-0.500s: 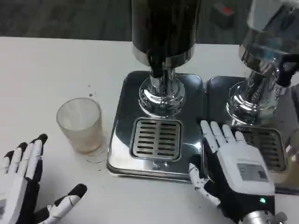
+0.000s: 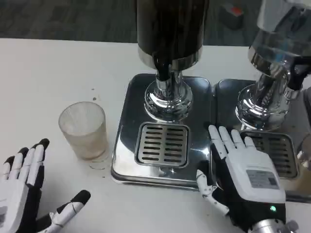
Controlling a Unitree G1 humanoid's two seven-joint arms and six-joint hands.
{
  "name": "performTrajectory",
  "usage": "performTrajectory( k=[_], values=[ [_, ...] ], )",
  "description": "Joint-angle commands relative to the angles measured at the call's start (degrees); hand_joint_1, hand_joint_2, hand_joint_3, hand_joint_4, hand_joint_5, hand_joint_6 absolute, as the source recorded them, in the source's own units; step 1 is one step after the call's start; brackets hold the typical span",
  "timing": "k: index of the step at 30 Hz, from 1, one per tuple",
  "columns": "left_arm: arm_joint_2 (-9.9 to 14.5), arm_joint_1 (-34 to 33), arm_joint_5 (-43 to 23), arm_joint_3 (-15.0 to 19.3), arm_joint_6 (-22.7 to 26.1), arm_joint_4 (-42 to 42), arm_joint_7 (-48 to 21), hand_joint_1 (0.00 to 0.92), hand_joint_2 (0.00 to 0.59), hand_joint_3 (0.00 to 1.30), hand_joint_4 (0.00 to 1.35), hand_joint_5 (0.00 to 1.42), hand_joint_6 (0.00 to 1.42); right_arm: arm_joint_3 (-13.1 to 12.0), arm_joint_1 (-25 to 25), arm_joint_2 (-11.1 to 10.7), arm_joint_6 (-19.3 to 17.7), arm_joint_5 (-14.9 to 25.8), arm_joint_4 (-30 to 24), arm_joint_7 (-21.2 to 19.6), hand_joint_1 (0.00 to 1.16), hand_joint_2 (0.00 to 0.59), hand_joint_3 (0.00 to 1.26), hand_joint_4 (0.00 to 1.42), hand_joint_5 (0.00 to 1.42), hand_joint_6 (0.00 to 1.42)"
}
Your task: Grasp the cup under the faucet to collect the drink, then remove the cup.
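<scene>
The left hand (image 2: 22,187) is seen at the lower left of the desk (image 2: 48,73), its fingers spread apart and extended, the thumb held out to the side, with nothing held in it. The right hand (image 2: 245,177) is laid flat, fingers straight and slightly apart, over the seam between two steel drip trays, and nothing is gripped by it either. The cup (image 2: 83,128) is placed upright on the desk just left of the nearer drip tray (image 2: 126,141), above the left hand and apart from it. It is a clear, slightly frosted tumbler, cloudy along the walls, with a faint brownish tint gathered toward its thick base; whether any liquid is contained cannot be told. The faucet (image 2: 163,65) is found above the slotted grate (image 2: 163,144) of that tray, mounted beneath a dark dispenser tank (image 2: 170,24). A second dispenser (image 2: 277,53) is set to the right.
</scene>
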Motion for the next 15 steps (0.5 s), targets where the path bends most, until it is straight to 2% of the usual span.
performTrajectory(
  k=[1, 15],
  values=[
    [-0.37, 0.22, -0.69, 0.28, -0.19, 0.34, 0.70, 0.000, 0.131, 0.00, 0.00, 0.00, 0.00, -0.23, 0.01, 0.19, 0.46, -0.02, -0.25, 0.14, 0.17, 0.582, 0.00, 0.00, 0.00, 0.00],
    [-0.37, 0.33, -1.13, 0.56, -0.35, 0.08, 0.60, 0.000, 0.131, 0.00, 0.00, 0.00, 0.00, -0.18, -0.25, 0.29, 0.62, 0.29, -0.16, 0.59, 0.17, 0.582, 0.00, 0.00, 0.00, 0.00]
  ],
)
